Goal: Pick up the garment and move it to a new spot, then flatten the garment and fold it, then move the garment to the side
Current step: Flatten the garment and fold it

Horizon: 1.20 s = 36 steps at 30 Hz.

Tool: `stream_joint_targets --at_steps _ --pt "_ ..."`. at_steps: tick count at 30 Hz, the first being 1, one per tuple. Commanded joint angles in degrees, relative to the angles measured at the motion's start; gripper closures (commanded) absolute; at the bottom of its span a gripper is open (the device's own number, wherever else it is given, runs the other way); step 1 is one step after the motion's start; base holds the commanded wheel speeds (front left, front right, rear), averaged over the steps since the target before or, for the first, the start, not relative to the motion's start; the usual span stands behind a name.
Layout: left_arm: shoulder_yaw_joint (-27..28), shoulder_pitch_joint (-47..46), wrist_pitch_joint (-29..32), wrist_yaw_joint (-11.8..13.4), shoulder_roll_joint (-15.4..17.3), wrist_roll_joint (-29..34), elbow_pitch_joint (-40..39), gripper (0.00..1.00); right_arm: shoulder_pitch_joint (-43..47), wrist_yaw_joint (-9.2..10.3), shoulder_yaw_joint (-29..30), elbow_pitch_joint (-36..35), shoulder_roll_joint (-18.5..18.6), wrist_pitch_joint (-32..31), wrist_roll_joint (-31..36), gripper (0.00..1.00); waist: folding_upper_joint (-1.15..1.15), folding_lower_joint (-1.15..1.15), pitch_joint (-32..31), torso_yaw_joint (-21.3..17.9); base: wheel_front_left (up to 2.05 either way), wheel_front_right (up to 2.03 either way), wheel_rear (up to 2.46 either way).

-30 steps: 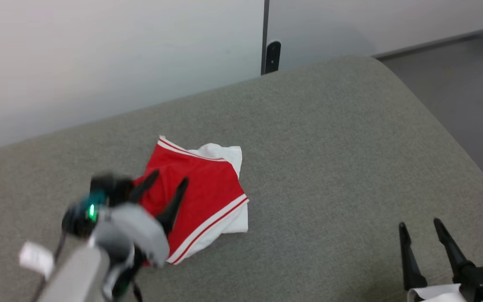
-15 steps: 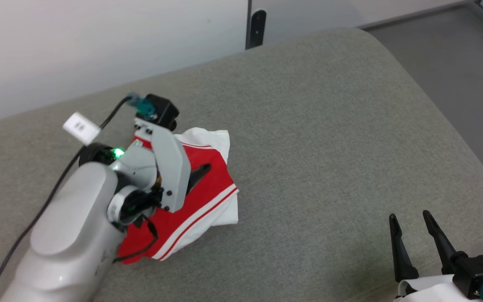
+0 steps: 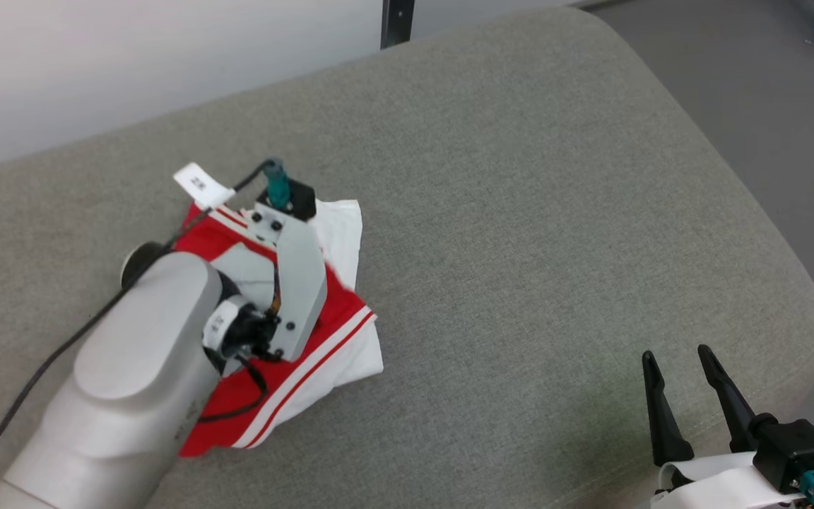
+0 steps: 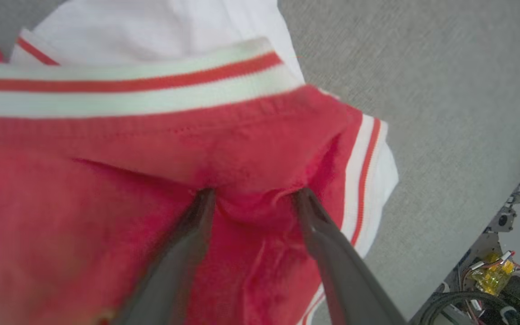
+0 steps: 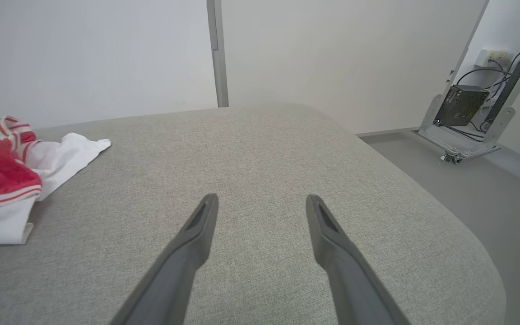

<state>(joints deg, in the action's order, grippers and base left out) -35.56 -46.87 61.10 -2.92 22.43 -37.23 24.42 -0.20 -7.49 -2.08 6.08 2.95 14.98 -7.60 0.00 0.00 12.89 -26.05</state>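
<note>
The garment [image 3: 340, 314] lies crumpled on a grey cushion [image 3: 520, 212], red with white sleeves and striped trim. My left arm reaches over it from the lower left, its wrist hiding the fingers in the head view. In the left wrist view my left gripper [image 4: 253, 196] stands open, both fingertips pressed into the red fabric [image 4: 242, 149], with a small ridge of cloth bunched between them. My right gripper [image 3: 677, 355] hovers open and empty near the cushion's front right corner, far from the garment [image 5: 2, 180]. The right wrist view has its fingers spread [image 5: 262, 198] over bare cushion.
A pale wall runs behind the cushion, with a dark post [image 3: 396, 18] at it. Grey floor [image 3: 767, 106] lies past the cushion's rounded right edge. A metal frame with a black box and cables [image 5: 461, 104] stands on the floor at the right.
The head camera has tilted, so the whole picture has shifted. My left arm has swung over the garment and lowered its fingers into the red fabric. The right gripper has stayed put.
</note>
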Motion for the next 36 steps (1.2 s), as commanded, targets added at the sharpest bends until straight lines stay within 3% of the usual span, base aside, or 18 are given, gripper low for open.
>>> stream_joint_targets --at_steps 1,2,3,6,18,28,36 --pt "-0.68 -0.16 0.54 0.20 0.27 0.78 0.59 0.10 -0.69 0.00 -0.12 -0.03 -0.13 0.32 -0.39 0.00 0.00 0.00 0.67 -0.28 0.00 0.00 0.00" --pt "-0.75 -0.13 1.06 0.40 0.27 0.53 1.25 0.15 -0.78 0.00 -0.17 -0.06 -0.13 0.32 -0.42 0.00 0.00 0.00 0.85 -0.32 0.00 0.00 0.00" --pt "-1.00 -0.24 1.47 0.47 0.24 0.64 1.71 0.40 -0.79 0.00 -0.17 -0.06 -0.12 0.32 -0.50 0.00 0.00 0.00 1.05 -0.32 0.00 0.00 0.00" --pt "-1.64 -0.78 1.39 0.06 0.18 1.02 2.13 1.00 -1.29 0.00 -0.22 0.06 -0.13 0.32 -0.70 0.00 0.00 0.00 1.51 -0.26 0.00 0.00 0.00" --pt "-2.05 -3.63 4.09 -0.68 0.62 0.08 0.54 1.00 -1.07 0.00 0.74 0.42 -0.14 0.32 0.49 0.00 0.00 0.00 0.53 2.34 0.00 0.00 0.00" --pt "-1.09 -5.06 8.62 -2.12 6.92 -1.35 -6.76 1.00 -0.37 0.00 2.02 0.65 -0.12 0.32 2.24 0.00 0.00 0.00 -0.95 6.13 0.00 0.00 0.00" --pt "0.95 -0.45 10.93 -0.21 13.82 -2.41 -12.28 1.00 -0.03 0.00 2.27 0.86 -0.13 0.32 3.59 0.00 0.00 0.00 -1.87 8.30 0.00 0.00 0.00"
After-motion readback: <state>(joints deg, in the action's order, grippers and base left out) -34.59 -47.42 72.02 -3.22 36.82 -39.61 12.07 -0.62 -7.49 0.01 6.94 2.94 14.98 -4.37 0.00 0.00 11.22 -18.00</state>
